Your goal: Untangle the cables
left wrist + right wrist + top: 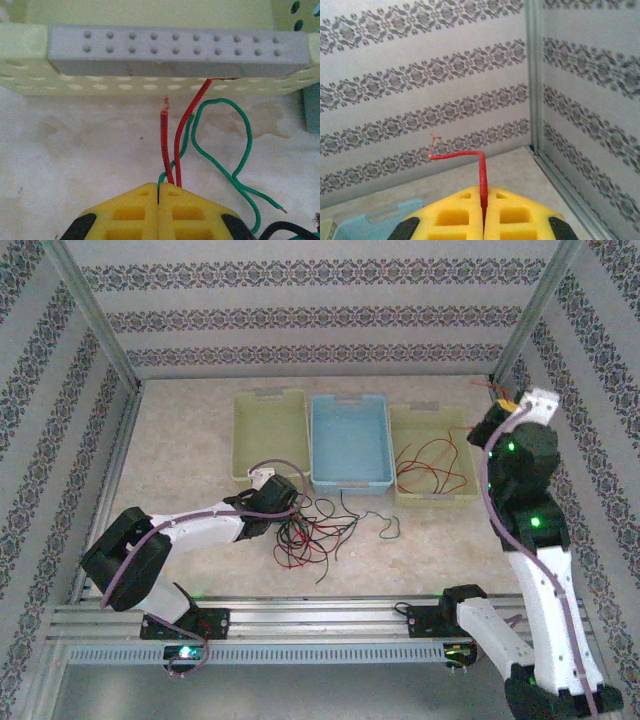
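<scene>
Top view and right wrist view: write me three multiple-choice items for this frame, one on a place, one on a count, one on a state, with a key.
1. Where does the tangle of cables lie?
A. In the blue bin
B. In the left yellow bin
C. On the table, in front of the bins

2. How many bins stand at the back of the table?
A. Three
B. Two
C. Five

3. What is the state of the right gripper?
A. Open and empty
B. Shut on a red cable
C. Shut on a green cable

Key:
1 C, the pile sits on bare table, nearer than the bins.
2 A, two yellow ones flank a blue one.
3 B, the red strand rises from between the closed pads.
</scene>
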Tool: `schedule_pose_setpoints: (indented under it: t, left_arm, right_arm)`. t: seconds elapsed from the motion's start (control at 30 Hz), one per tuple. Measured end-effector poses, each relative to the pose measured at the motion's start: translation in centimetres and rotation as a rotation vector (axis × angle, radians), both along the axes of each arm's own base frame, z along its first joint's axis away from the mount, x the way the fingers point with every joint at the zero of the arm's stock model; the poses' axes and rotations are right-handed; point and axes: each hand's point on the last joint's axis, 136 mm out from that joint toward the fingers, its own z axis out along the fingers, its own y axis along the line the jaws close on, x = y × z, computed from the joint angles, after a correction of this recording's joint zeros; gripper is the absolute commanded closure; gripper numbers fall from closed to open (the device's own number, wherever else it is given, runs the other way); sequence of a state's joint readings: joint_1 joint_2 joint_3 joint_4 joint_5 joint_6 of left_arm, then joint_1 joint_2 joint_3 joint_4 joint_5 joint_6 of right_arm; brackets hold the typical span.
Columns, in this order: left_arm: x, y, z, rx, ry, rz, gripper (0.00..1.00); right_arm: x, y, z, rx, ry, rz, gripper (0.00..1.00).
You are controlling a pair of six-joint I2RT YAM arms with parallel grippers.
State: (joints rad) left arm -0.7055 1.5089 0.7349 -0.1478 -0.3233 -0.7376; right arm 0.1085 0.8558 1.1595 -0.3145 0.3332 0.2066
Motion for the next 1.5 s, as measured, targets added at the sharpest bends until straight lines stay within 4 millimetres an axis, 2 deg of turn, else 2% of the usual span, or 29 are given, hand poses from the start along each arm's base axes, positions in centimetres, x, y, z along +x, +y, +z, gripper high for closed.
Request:
schedule_pose_setpoints:
  t: [0.13,0.23,0.33,0.47,0.6,0.63,0.67,0.77,0.83,0.9,1.03,1.1,1.2,1.27,1.37,1.43,1.5]
  left_arm:
    - [0.0,-0.2,0.0,-0.009,0.001,-0.006,1.00]
    - [0.0,-0.2,0.0,-0.007,0.000,-0.009,1.00]
    - [0.0,-0.2,0.0,-0.006,0.001,-0.011,1.00]
    - [0.0,-0.3,0.0,-0.003,0.002,-0.022,1.00]
    - [-0.1,-0.4,0.0,-0.002,0.005,-0.035,1.00]
    - [-0.1,-0.5,0.0,-0.002,0.007,-0.039,1.00]
    - [-0.1,-0.6,0.0,-0.004,0.008,-0.041,1.00]
    - [0.0,-0.8,0.1,-0.009,0.008,-0.048,1.00]
    - [0.0,-0.9,0.2,-0.010,0.007,-0.052,1.00]
    - [0.0,-0.9,0.2,-0.009,0.007,-0.057,1.00]
    - [-0.1,-1.4,0.2,-0.015,0.006,-0.080,1.00]
    - [0.0,-1.8,0.3,-0.027,0.002,-0.091,1.00]
    - [0.0,-2.4,0.3,-0.043,0.003,-0.110,1.00]
    - [0.1,-2.6,0.3,-0.050,0.000,-0.119,1.00]
    - [0.1,-3.0,0.3,-0.060,-0.003,-0.130,1.00]
    - [0.2,-3.2,0.4,-0.070,-0.005,-0.136,1.00]
    - [0.2,-3.3,0.5,-0.077,-0.008,-0.139,1.00]
  right_arm:
    - [3.8,0.5,-0.3,-0.039,0.018,0.009,1.00]
    - [6.6,0.8,-2.1,-0.061,0.059,0.012,1.00]
    - [9.0,1.1,-5.6,-0.072,0.136,0.015,1.00]
    - [10.3,1.4,-12.9,-0.053,0.299,0.024,1.00]
    - [10.0,1.7,-19.9,-0.012,0.472,0.031,0.79]
    - [9.9,1.8,-21.5,-0.001,0.518,0.032,0.68]
    - [9.7,1.9,-22.8,0.014,0.553,0.030,0.59]
    - [8.8,1.7,-25.6,0.054,0.631,0.010,0.47]
    - [8.0,1.5,-26.3,0.080,0.648,-0.009,0.45]
    - [7.2,1.3,-26.1,0.100,0.638,-0.026,0.44]
    - [5.4,1.5,-23.0,0.148,0.530,-0.019,0.44]
    - [4.7,3.5,-21.1,0.170,0.472,0.058,0.45]
    - [3.1,10.0,-19.9,0.180,0.438,0.307,0.45]
    - [0.7,15.9,-20.9,0.155,0.476,0.533,0.45]
    - [-4.2,23.1,-23.6,0.118,0.577,0.829,0.47]
    - [-6.8,25.7,-25.5,0.104,0.646,0.951,0.47]
    - [-8.7,27.4,-27.3,0.089,0.710,1.026,0.47]
